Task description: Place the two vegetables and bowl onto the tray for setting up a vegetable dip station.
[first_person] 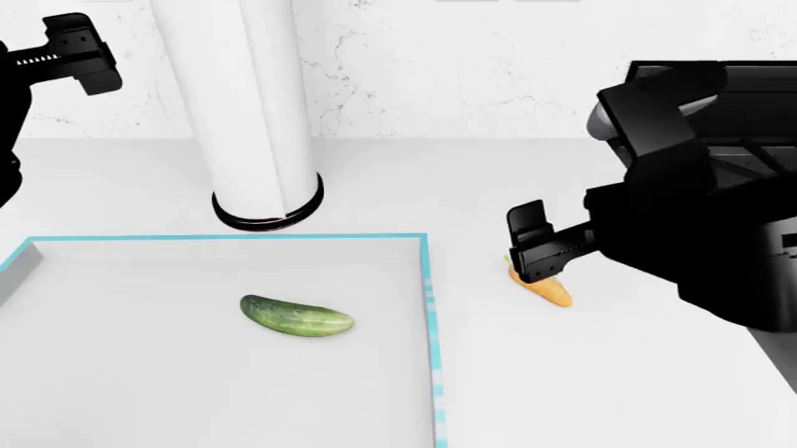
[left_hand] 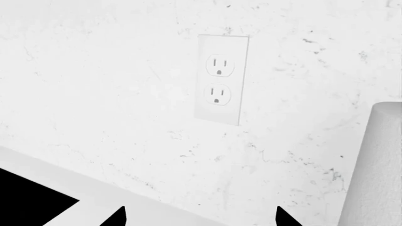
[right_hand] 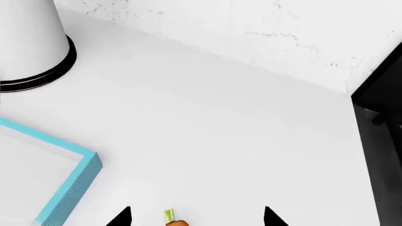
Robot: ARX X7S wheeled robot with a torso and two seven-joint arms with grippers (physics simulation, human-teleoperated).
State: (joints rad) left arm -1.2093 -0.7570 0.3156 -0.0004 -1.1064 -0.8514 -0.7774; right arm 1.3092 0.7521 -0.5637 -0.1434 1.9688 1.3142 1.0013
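Observation:
The dark green cucumber (first_person: 297, 315) lies on the white floor of the tray (first_person: 426, 308), whose light blue rim corner also shows in the right wrist view (right_hand: 70, 187). The orange carrot (first_person: 550, 291) lies on the counter just right of the tray. Its green top (right_hand: 169, 216) sits between the spread fingertips of my right gripper (right_hand: 196, 219), which is open and hovers right over it (first_person: 538, 252). My left gripper (first_person: 77, 51) is raised at the far left, open and empty (left_hand: 199, 219), facing the wall. The bowl is out of view.
A tall white cylinder with a black base (first_person: 256, 121) stands behind the tray, near the wall. A black appliance (first_person: 734, 89) fills the right side of the counter. A wall outlet (left_hand: 221, 79) faces the left wrist camera.

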